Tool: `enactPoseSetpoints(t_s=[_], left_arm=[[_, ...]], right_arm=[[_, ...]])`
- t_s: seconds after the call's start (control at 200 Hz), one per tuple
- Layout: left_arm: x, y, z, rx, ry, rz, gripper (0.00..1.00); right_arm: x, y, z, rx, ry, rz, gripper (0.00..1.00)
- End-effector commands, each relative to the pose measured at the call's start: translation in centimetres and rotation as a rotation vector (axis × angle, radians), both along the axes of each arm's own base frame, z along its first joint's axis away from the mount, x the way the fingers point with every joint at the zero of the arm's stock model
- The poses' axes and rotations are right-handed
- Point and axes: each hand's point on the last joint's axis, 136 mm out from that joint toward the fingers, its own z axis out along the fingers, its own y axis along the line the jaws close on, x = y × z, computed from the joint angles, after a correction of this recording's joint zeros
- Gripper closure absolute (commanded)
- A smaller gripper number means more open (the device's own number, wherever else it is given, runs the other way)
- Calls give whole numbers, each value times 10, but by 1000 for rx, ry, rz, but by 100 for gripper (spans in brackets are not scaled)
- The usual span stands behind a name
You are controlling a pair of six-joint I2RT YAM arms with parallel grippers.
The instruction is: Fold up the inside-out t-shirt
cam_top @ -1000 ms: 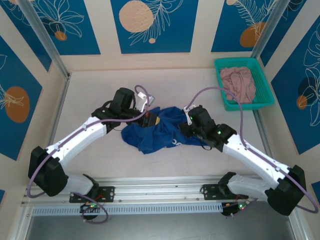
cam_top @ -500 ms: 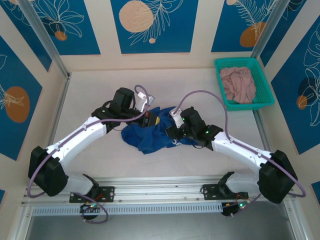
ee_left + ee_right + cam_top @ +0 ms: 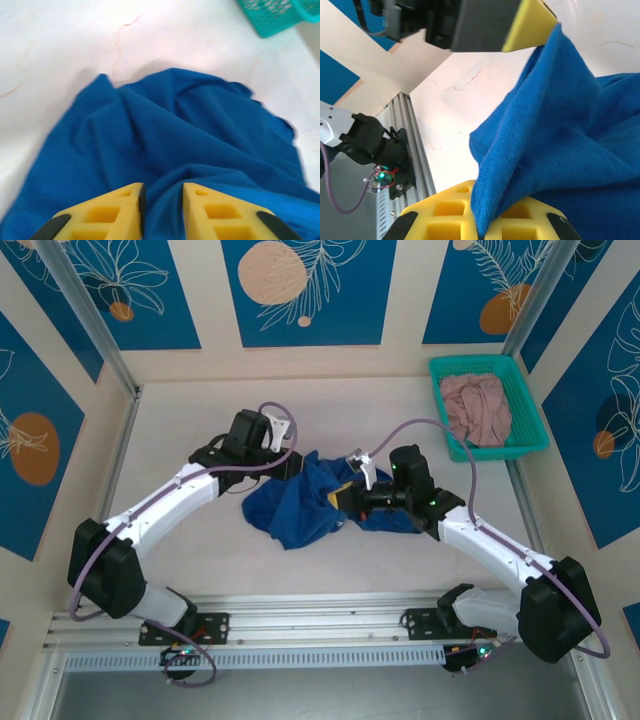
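Our right pincer [image 3: 481, 222] is pressed together on a fold of the inside-out t-shirt [image 3: 298, 508], the blue cloth rising from between its yellow pads [image 3: 445, 215]. Our left pincer [image 3: 163, 197] stands slightly spread. A ridge of the same cloth lies in the gap, and we cannot tell whether it is gripped. The shirt lies bunched in the middle of the counter [image 3: 190, 410], between the two arms, with one pincer at each side of the heap. Well apart, at the far right corner, a teal basket [image 3: 497, 452] holds a dusty-pink garment [image 3: 478, 408].
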Motion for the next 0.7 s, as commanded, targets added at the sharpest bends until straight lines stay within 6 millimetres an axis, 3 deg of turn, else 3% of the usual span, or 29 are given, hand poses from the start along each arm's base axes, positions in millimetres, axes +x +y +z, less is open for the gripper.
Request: enactPoseSetpoints(t_s=[0.0,0.16,0.315,0.59,0.695], left_arm=[[4,23,11,77,-72,82,64],[-45,20,15,18,-84,31,54],[-95,-16,19,-161,-42,-126,53],[-120,-52,20,-178,-56,-241,61],[-118,-58,7,-168,-24,-242,63]], right_arm=[[-4,2,12,76,38,38,100],[5,0,10,76,55,1,100],[10,-3,9,75,58,-18,100],[19,-7,6,66,77,-59,100],[18,-7,7,70,79,-56,100]])
